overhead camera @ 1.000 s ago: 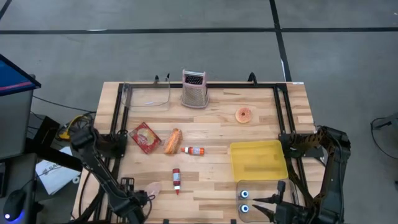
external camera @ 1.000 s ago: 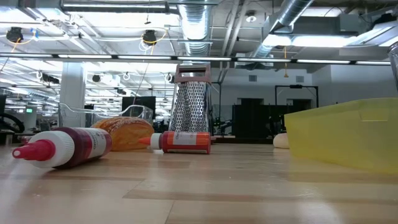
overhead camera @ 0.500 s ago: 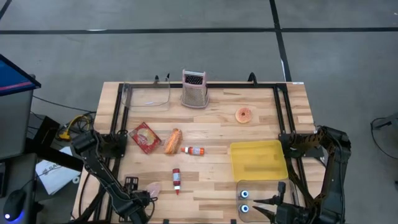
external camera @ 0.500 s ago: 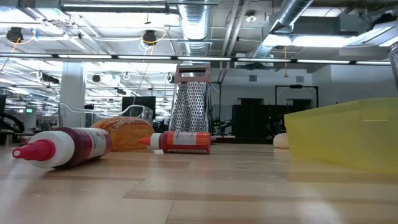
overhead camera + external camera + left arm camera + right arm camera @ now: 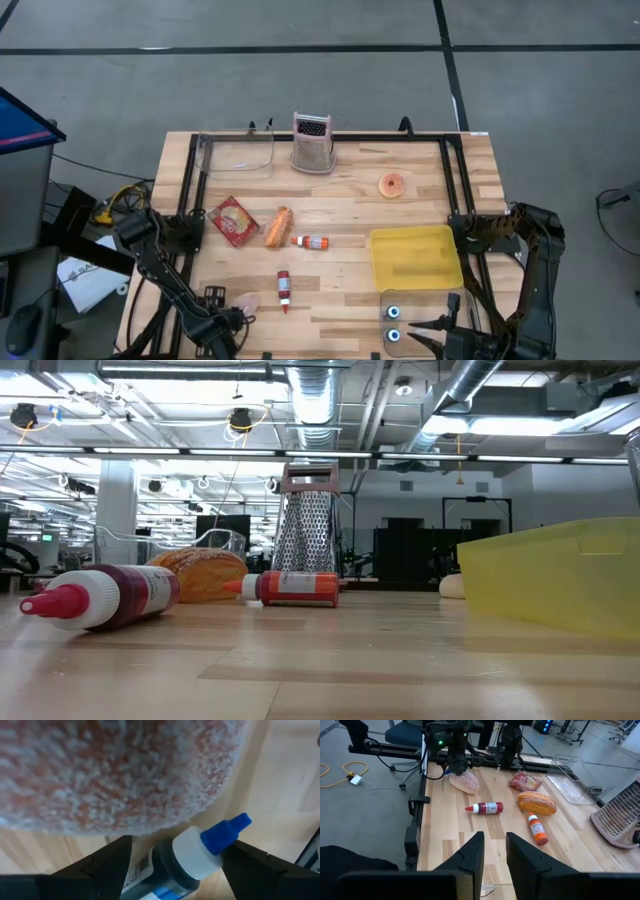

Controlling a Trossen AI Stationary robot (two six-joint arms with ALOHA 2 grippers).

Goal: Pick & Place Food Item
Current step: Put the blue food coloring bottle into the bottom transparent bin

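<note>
A pale pink speckled food item (image 5: 247, 302) lies on the table near the front left; it also shows in the right wrist view (image 5: 464, 782) and fills the top of the left wrist view (image 5: 115, 770). My left gripper (image 5: 230, 320) points down right beside it, open. Between its fingers lies a small bottle with a blue tip (image 5: 200, 855); whether a finger touches it or the food, I cannot tell. My right gripper (image 5: 495, 855) hangs at the front right, its fingers a narrow gap apart with nothing between them.
A yellow bin (image 5: 415, 255) stands at the right, with a clear container (image 5: 420, 310) in front of it. Mid-table lie a red sauce bottle (image 5: 284, 288), an orange bottle (image 5: 314, 242), a bread roll (image 5: 279, 226) and a red packet (image 5: 234, 220). Farther back: grater (image 5: 313, 143), donut (image 5: 392, 185).
My left gripper has sunk toward the table beside the pink food item, still open. Nothing on the table has moved.
</note>
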